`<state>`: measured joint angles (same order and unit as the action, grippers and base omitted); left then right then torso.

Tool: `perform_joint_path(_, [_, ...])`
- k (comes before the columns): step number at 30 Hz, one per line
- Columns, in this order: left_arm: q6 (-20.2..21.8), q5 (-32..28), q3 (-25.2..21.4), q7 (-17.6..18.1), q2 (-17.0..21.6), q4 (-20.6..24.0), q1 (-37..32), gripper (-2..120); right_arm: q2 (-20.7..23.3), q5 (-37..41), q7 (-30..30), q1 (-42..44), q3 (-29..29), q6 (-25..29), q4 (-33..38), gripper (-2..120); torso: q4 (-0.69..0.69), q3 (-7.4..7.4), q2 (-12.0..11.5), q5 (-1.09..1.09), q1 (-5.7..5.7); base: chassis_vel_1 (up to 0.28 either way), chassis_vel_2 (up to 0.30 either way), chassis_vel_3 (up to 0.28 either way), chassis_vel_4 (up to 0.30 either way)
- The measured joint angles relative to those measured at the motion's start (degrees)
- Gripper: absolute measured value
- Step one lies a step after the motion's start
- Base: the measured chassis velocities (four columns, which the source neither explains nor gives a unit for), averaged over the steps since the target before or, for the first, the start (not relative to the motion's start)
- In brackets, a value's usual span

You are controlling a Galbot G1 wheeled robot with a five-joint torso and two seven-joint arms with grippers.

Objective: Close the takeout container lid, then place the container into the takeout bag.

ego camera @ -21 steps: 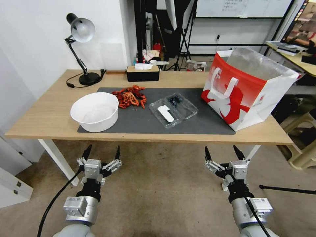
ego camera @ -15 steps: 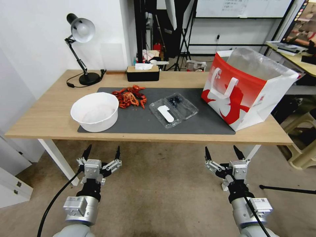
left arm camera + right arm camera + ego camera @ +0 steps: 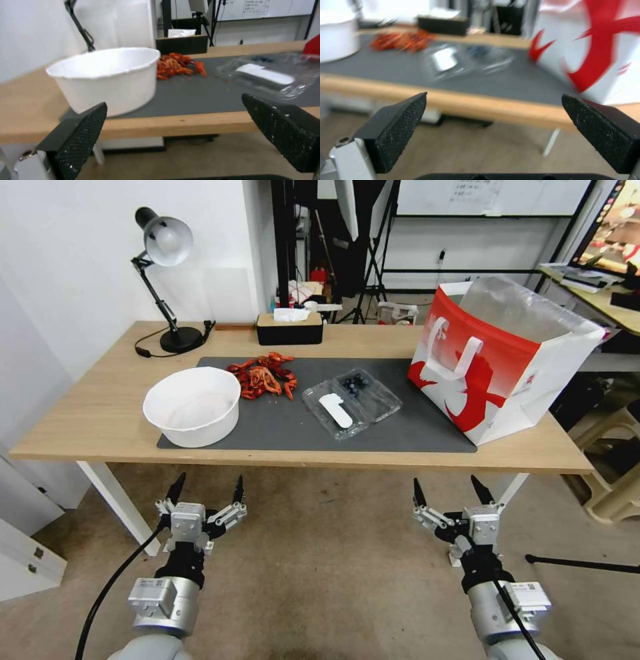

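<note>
The clear takeout container lies spread open on the grey mat, dark berries in its far half. Its lid, the near half, carries a white oblong sticker. The container also shows in the left wrist view and, blurred, in the right wrist view. The red-and-white takeout bag stands open at the table's right end. My left gripper and right gripper are held open in front of the table's front edge, empty, well short of the container.
A large white bowl sits on the mat's left end, with a pile of red crayfish behind it. A black tissue box and a desk lamp stand at the back. A stool stands right of the table.
The right gripper has shifted very slightly, and its wrist view is blurred by motion. The left arm and the things on the table have not moved.
</note>
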<state>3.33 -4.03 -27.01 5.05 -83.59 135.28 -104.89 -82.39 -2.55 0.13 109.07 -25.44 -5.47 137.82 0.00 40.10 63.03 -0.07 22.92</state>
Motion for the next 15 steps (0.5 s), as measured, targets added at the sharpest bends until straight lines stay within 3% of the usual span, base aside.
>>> perform_joint_path(1, [1.87, -2.19, 2.42, 2.77, 1.33, 1.97, -0.98, 100, 0.45, -0.32, 0.01, 0.76, 0.32, -0.34, 0.43, 100, -0.02, 0.00, 0.00, 0.06, -0.02, 0.000, 0.000, 0.000, 0.000])
perform_joint_path(2, [1.87, -2.19, 2.42, 2.77, 1.33, 1.97, -0.98, 100, 0.45, -0.32, 0.01, 0.76, 0.32, -0.34, 0.43, 100, -0.02, 0.00, 0.00, 0.06, -0.02, 0.000, 0.000, 0.000, 0.000])
perform_joint_path(5, [6.61, -7.79, 8.75, 9.74, 4.62, 6.89, -3.50, 100, 0.77, -0.42, 0.01, 1.19, 0.18, -0.17, 0.61, 100, 0.00, -0.01, 0.01, 0.07, -0.02, 0.000, 0.000, 0.000, 0.000])
perform_joint_path(7, [7.68, -9.40, 10.35, 11.52, 5.46, 7.74, -4.01, 100, 0.73, -0.46, 0.01, 1.22, 0.07, -0.07, 0.61, 100, 0.01, -0.01, 0.01, 0.11, -0.02, 0.000, 0.000, 0.000, 0.000])
perform_joint_path(15, [7.47, -10.41, 11.69, 12.59, 6.01, 7.93, -3.91, 100, 0.41, -0.61, 0.00, 1.18, -0.37, 0.91, 0.24, 100, 0.00, -0.01, 0.00, 0.07, -0.01, 0.000, 0.000, 0.000, 0.000])
